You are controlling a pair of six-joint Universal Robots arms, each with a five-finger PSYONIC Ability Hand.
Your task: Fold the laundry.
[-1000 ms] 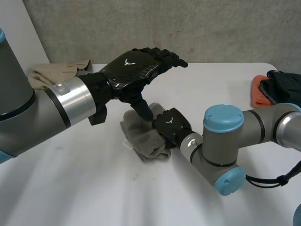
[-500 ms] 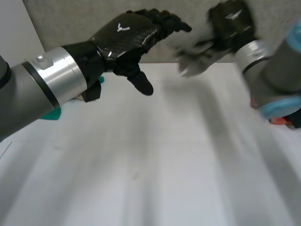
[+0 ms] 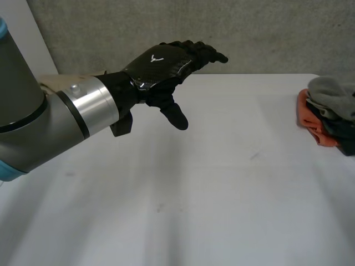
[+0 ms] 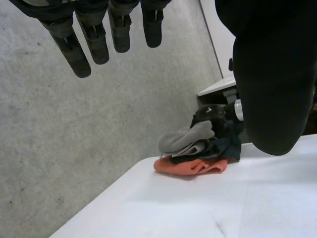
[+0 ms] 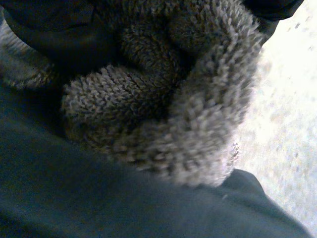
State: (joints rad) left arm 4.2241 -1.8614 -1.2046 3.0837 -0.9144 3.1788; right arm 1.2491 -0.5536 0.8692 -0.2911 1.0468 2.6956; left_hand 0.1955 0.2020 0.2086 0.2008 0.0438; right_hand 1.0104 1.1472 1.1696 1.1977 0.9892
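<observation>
My left hand (image 3: 161, 66) hovers open above the white table (image 3: 194, 194), its fingers (image 4: 94, 39) straight and apart from the thumb, holding nothing. A folded grey knit cloth (image 3: 333, 91) lies on top of a pile at the table's right edge. In the left wrist view my right hand (image 4: 210, 113) sits on the grey cloth (image 4: 185, 139) at the far side of the pile. The right wrist view shows that grey cloth (image 5: 163, 109) bunched in my right hand (image 5: 49, 34), resting on a dark blue cloth (image 5: 124, 198).
The pile holds dark cloths (image 3: 341, 130) over an orange cloth (image 3: 313, 124) at its base. A beige cloth (image 3: 52, 83) lies at the back left, behind my left arm. A grey wall stands behind the table.
My right hand lifted the grey cloth from the table's middle and swung it over to the pile at the right edge. The left hand stayed raised and open in much the same place.
</observation>
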